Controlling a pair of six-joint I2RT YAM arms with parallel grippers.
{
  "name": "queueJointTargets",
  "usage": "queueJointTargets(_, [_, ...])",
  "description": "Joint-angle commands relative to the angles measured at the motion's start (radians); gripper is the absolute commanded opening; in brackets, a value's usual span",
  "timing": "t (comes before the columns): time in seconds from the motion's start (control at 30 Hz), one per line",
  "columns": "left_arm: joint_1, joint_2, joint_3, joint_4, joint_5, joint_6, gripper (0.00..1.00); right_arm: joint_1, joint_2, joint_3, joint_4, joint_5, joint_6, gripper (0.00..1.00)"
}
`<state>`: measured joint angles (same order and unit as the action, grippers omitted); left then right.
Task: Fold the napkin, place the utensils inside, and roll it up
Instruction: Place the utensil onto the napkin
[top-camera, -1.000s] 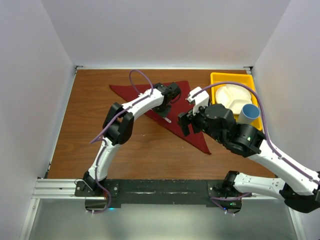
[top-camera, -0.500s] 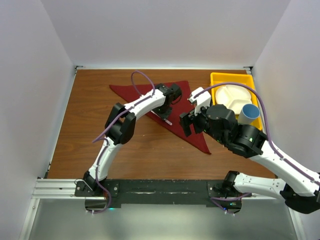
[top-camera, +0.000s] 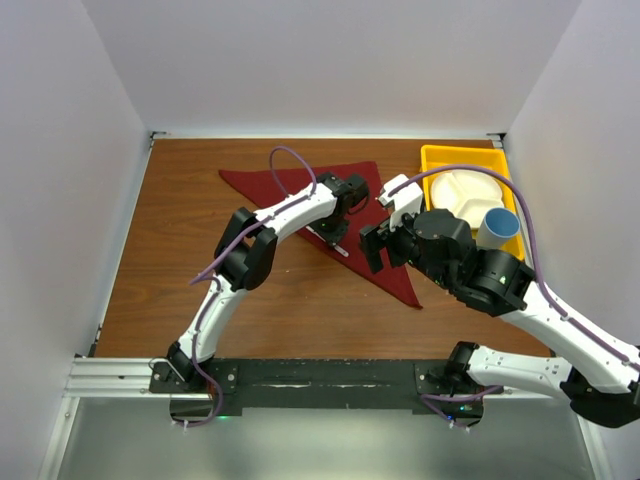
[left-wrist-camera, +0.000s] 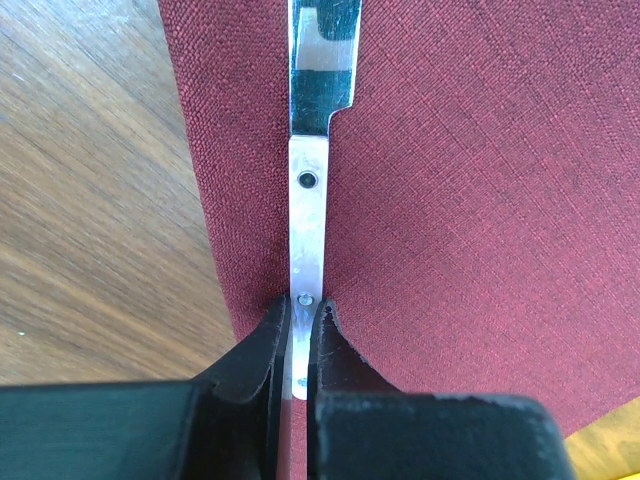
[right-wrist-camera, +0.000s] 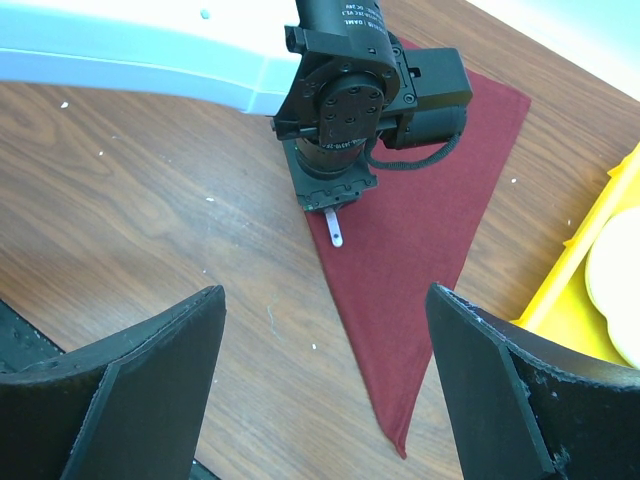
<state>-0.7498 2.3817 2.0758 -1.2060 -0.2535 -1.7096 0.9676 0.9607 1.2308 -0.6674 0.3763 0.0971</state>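
The left gripper (left-wrist-camera: 297, 345) pinched the flat silver utensil (left-wrist-camera: 308, 190) just inside the folded maroon napkin (left-wrist-camera: 450, 200) along its edge while the right gripper (right-wrist-camera: 325, 340) hovered spread nearby; laying it flat, parallel to that edge, seemed the soundest release.

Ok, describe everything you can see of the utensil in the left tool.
The utensil is a slim, flat strip of shiny silvery metal with two small rivet-like dots on its narrow part, widening by a step toward the far end. The shut left tool pinches the narrow part. It runs lengthwise over the maroon napkin, beside its edge; whether it touches the cloth is unclear.
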Motion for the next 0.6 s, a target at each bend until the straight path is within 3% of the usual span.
queueJointTargets(0.0, [-0.002, 0.005, 0.036, -0.016, -0.009, -0.013, 0.0, -0.004, -0.022, 0.019, 0.011, 0.01, 0.006, 0.85])
queueJointTargets(0.23, [-0.002, -0.018, -0.013, -0.004, -0.004, -0.027, 0.0, -0.004, -0.016, 0.015, 0.017, 0.0, 0.007, 0.85])
queueJointTargets(0.4, [-0.003, -0.021, -0.013, -0.004, -0.007, -0.039, 0.16, -0.004, -0.013, 0.009, 0.015, 0.003, 0.009, 0.85])
queueJointTargets(0.57, [-0.003, -0.033, -0.011, 0.005, -0.016, -0.042, 0.21, -0.004, -0.007, 0.007, 0.02, 0.0, 0.013, 0.85])
